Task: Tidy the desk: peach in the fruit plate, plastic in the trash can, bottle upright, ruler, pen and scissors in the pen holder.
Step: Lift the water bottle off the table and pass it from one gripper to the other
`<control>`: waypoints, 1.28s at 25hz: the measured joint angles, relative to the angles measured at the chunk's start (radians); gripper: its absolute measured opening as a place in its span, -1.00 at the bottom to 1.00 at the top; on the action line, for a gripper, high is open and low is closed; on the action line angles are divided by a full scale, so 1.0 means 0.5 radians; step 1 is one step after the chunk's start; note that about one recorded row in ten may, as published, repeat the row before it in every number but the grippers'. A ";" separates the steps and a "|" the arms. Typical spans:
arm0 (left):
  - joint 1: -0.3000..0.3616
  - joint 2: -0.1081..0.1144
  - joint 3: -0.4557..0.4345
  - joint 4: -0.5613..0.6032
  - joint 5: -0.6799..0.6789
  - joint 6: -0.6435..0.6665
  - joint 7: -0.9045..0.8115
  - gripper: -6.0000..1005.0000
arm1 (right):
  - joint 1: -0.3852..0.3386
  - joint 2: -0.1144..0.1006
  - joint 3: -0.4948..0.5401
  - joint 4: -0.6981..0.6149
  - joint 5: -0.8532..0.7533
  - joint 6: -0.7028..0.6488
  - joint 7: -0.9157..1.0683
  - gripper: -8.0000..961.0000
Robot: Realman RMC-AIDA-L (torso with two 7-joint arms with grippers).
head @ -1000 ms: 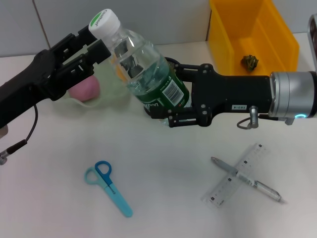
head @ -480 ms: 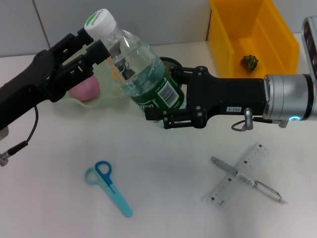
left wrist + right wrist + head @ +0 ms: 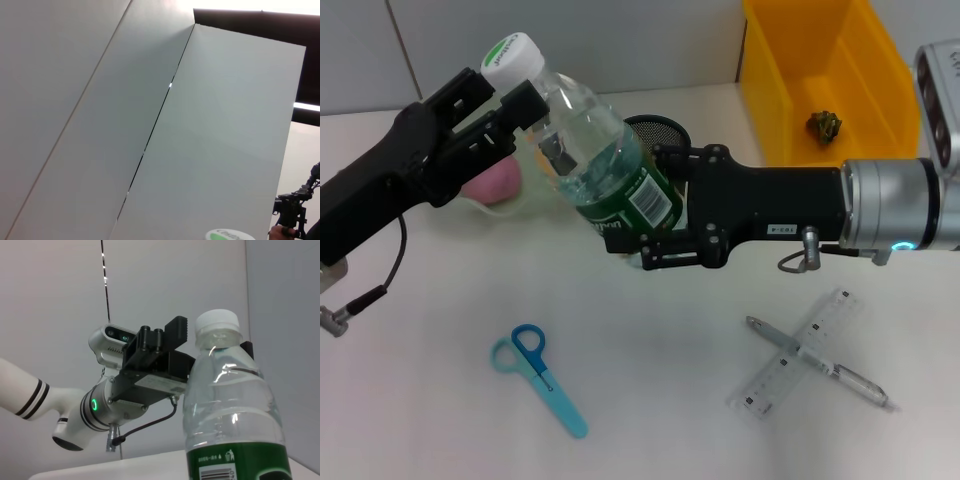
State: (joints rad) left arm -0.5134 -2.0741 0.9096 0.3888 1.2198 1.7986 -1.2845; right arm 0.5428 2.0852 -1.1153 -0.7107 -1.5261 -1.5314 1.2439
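A clear bottle (image 3: 595, 150) with a green label and white cap is held off the desk, tilted, cap up and to the left. My right gripper (image 3: 655, 205) is shut on its labelled lower body. My left gripper (image 3: 515, 90) straddles the neck just below the cap; in the right wrist view its fingers (image 3: 176, 332) stand slightly apart from the bottle (image 3: 232, 410). The pink peach (image 3: 492, 184) lies in the translucent fruit plate (image 3: 535, 195) behind the bottle. The blue scissors (image 3: 540, 378), the clear ruler (image 3: 775, 375) and the pen (image 3: 840, 375) crossing it lie on the desk. The black mesh pen holder (image 3: 658, 130) stands behind my right arm.
The yellow bin (image 3: 865, 70) at the back right holds a small crumpled scrap (image 3: 825, 124). A wall runs along the desk's far edge. The left wrist view shows mostly wall panels and the bottle's cap (image 3: 227, 235).
The right gripper has carried the bottle slightly leftward and down. The cap has shifted left. The left gripper has hardly moved.
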 joint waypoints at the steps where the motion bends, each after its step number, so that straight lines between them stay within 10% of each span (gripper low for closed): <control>1: 0.000 0.000 0.000 0.000 0.000 0.000 0.000 0.57 | 0.000 0.000 0.000 0.000 0.000 0.000 0.000 0.60; 32: -0.037 -0.006 0.012 -0.079 -0.001 0.027 0.131 0.49 | 0.028 0.002 -0.039 0.062 0.023 0.020 -0.003 0.60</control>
State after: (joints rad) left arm -0.5317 -2.0770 0.9158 0.3491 1.2194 1.8122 -1.2190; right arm 0.5568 2.0862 -1.1349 -0.6796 -1.5145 -1.5216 1.2424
